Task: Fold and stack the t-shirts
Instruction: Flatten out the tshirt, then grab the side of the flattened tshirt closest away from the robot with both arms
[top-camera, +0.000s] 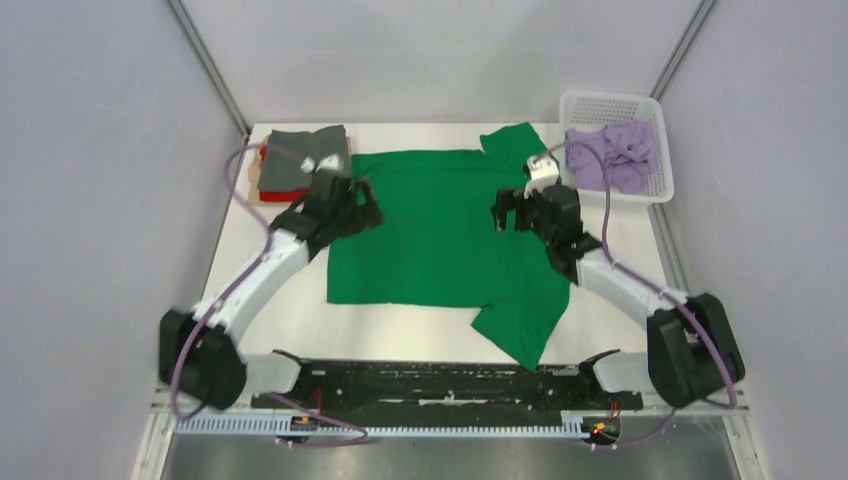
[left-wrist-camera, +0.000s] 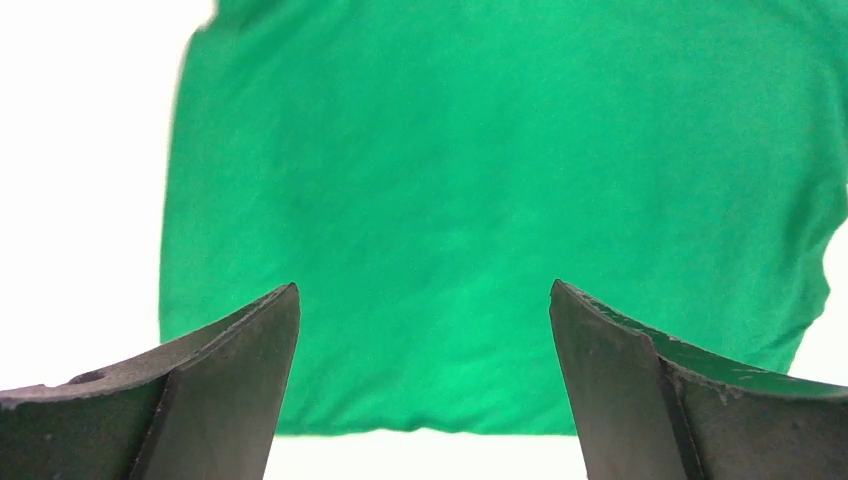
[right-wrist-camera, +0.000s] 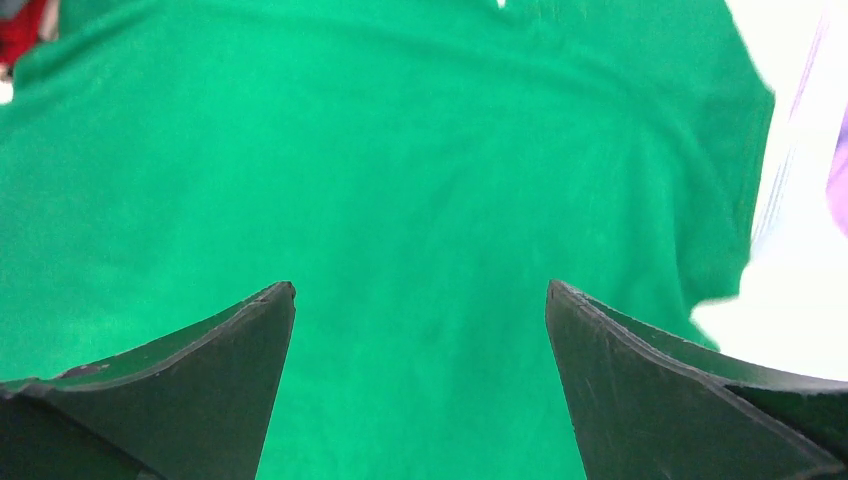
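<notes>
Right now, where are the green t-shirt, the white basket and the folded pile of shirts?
green t-shirt (top-camera: 430, 235), top external view, middle of its body.
white basket (top-camera: 612, 104), top external view, its far wall.
folded pile (top-camera: 295, 150), top external view, its grey top layer.

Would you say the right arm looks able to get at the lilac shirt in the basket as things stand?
Probably yes: the right gripper hangs open and empty over the green shirt, and the lilac shirt lies uncovered in the open-topped basket beside that arm, nothing between.
</notes>
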